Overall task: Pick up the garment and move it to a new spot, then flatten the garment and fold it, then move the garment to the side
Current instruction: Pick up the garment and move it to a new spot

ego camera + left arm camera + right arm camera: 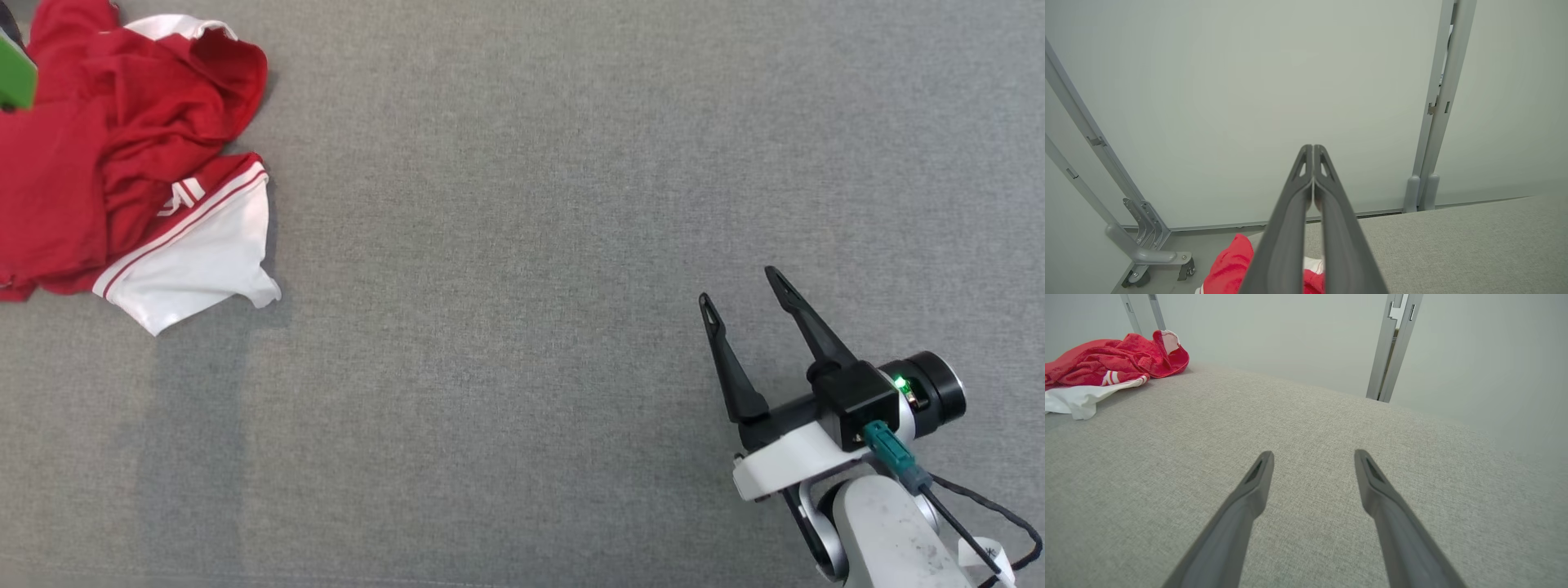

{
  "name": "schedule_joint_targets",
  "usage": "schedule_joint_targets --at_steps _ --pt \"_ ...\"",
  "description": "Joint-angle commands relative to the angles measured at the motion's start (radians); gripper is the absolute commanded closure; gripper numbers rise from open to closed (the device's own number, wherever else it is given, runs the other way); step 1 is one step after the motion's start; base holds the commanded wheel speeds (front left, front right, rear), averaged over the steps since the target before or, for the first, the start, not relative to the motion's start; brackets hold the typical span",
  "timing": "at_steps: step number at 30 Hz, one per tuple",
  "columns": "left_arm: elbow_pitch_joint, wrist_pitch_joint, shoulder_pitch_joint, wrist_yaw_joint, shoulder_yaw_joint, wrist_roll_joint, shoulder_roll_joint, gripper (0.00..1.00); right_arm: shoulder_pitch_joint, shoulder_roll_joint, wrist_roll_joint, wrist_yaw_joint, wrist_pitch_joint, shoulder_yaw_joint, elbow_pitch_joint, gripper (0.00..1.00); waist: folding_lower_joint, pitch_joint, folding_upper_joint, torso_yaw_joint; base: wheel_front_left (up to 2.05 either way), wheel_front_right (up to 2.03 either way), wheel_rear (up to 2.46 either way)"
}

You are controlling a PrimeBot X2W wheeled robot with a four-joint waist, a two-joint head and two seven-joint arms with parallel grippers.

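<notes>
Two risks stand out. First, the left gripper has its jaws pressed together only at the tips. In its wrist view nothing shows between the tips, which point at the pale wall panel rather than down at the cloth. The red and white shirt lies crumpled at the far left of the grey desk. In the left wrist view it sits under and behind those fingers, seemingly close to the desk's edge. Whether any fold is caught lower down between the jaws I cannot tell. If they are shut on air, a lift would come away with nothing and the pickup would have to be tried again. If they pinch just a thin edge, such as the white sleeve, the cloth may slip out under its own weight partway through the carry.

Second, the shirt appears to lie right by that left edge, with floor and a wheeled frame foot below. A sideways drag or a lost grip could send it over the side and out of reach.

The right gripper hovers over bare desk at the lower right of the head view, jaws spread wide, well apart from the shirt. It is too far off to steady or catch the cloth, and flattening will call for a long reach across. A bunched heap like this one is likely to land twisted, sleeves tucked under, and resist a clean fold.
</notes>
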Motion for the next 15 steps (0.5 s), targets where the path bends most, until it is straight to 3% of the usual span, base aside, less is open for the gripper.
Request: schedule_joint_targets --at_steps 1,3,4,5,6,15 --pt "-0.021 -0.004 0.041 0.016 0.002 -0.009 0.012 1.0 0.022 0.002 0.003 -0.001 0.001 -0.008 -0.003 0.0 0.0 -0.073 0.0 -0.015 0.0 0.0 0.0" --pt "-0.06 -0.014 0.095 0.04 0.001 -0.013 0.014 1.0 0.04 0.006 0.002 -0.001 0.001 -0.022 -0.007 0.0 0.0 -0.095 0.0 -0.016 0.0 0.0 0.0" --pt "-0.08 -0.021 0.12 0.053 0.002 -0.016 0.016 0.7 0.049 0.008 0.001 -0.001 0.001 -0.025 -0.008 0.0 0.0 -0.105 0.0 -0.018 0.0 0.0 0.0" --pt "-0.103 -0.031 0.155 0.067 0.002 -0.022 0.017 0.19 0.057 0.011 0.0 -0.001 0.001 -0.031 -0.012 0.0 0.0 -0.118 0.0 -0.02 0.0 0.0 0.0" --pt "-0.123 -0.034 0.185 0.074 -0.002 -0.028 0.016 0.0 0.065 0.013 0.0 -0.001 0.001 -0.037 -0.014 0.0 0.0 -0.128 0.0 -0.021 0.0 0.0 0.0" --pt "-0.336 -0.128 0.489 0.186 -0.032 -0.034 -0.04 0.0 0.129 0.024 -0.007 -0.001 0.001 -0.083 -0.054 0.0 0.0 -0.206 0.0 -0.05 0.0 0.0 0.0"
